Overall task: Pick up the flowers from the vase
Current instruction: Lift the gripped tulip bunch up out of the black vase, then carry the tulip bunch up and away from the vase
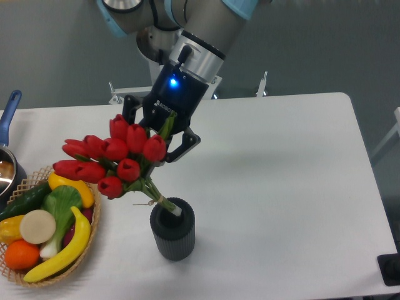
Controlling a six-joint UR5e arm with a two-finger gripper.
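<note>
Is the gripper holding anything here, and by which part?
Yes: the gripper is shut on the flowers, gripping just behind the red heads; the stem ends reach the vase mouth.

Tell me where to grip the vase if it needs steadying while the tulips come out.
Take the vase around its ribbed wall, low down, from the right, the open table side. It stands upright and cylindrical; the tulips lean left, and the pincer fills the space above.

basket point(94, 245): woven, at the table's left front, holding banana, orange, cucumber, yellow pepper, greens
pot point(9, 164): blue-handled, at the left edge behind the basket
table point(281, 187): white
</note>
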